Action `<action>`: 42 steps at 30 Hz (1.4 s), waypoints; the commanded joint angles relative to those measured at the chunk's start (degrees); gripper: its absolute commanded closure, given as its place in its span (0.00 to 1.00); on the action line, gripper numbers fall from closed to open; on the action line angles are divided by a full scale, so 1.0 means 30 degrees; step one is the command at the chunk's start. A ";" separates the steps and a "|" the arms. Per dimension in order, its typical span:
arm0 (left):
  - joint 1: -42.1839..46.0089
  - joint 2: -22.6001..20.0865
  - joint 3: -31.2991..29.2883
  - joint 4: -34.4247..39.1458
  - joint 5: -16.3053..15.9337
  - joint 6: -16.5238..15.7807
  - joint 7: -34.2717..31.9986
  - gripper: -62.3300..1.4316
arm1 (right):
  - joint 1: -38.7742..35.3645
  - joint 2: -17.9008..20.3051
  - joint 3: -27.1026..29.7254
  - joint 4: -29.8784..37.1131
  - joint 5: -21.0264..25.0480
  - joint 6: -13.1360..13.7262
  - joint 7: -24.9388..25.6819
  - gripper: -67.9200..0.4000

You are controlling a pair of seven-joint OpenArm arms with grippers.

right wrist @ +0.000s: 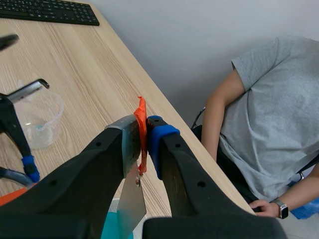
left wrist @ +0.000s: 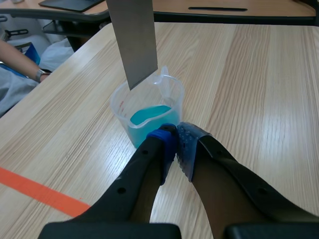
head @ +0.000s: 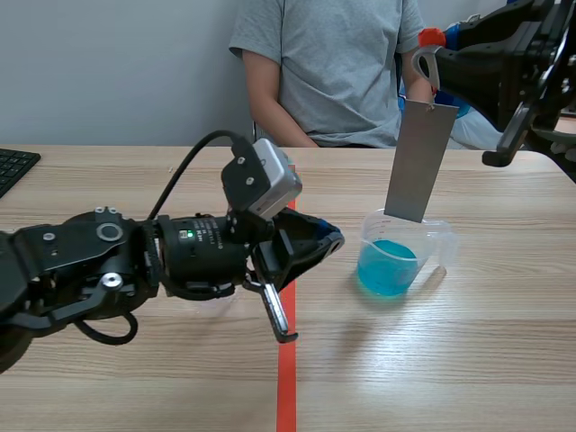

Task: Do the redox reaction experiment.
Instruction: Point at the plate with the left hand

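A clear plastic beaker (head: 402, 255) (left wrist: 121, 106) with blue liquid (head: 387, 267) (left wrist: 149, 115) stands right of the table's middle. A grey metal strip (head: 418, 160) (left wrist: 133, 40) (right wrist: 130, 199) hangs upright with its lower end inside the beaker. It dangles from an orange tab (head: 430, 38) (right wrist: 141, 117). My right gripper (head: 441, 56) (right wrist: 144, 127) is raised above the beaker and shut on that tab. My left gripper (head: 333, 241) (left wrist: 177, 135) is in the air just left of the beaker. Its pads meet with nothing between them, tips close to the beaker's wall.
A person in a grey shirt (head: 333, 72) sits across the table, an arm (left wrist: 20, 57) near the far edge. A black keyboard (head: 13, 166) (right wrist: 50, 11) lies at the far left. A second clear beaker (right wrist: 42, 117) stands under the left arm.
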 commanded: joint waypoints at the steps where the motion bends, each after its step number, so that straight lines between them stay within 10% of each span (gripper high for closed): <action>1: -0.0495 0.0605 0.0153 -0.0051 -0.0197 -0.0029 -0.0379 0.92 | 0.0277 0.0255 0.0291 0.0262 0.0204 -0.0138 0.0306 0.98; 18: -0.3672 0.5289 0.1923 -0.6018 -0.0619 -0.0015 -0.2382 0.92 | 0.0277 0.0211 0.0291 0.0262 0.0204 -0.0138 0.0452 0.98; 42: -0.4175 0.6215 0.1953 -0.9792 -0.1056 0.0692 -0.4634 0.92 | 0.0277 0.0211 0.0291 0.0262 0.0204 -0.0138 0.0525 0.98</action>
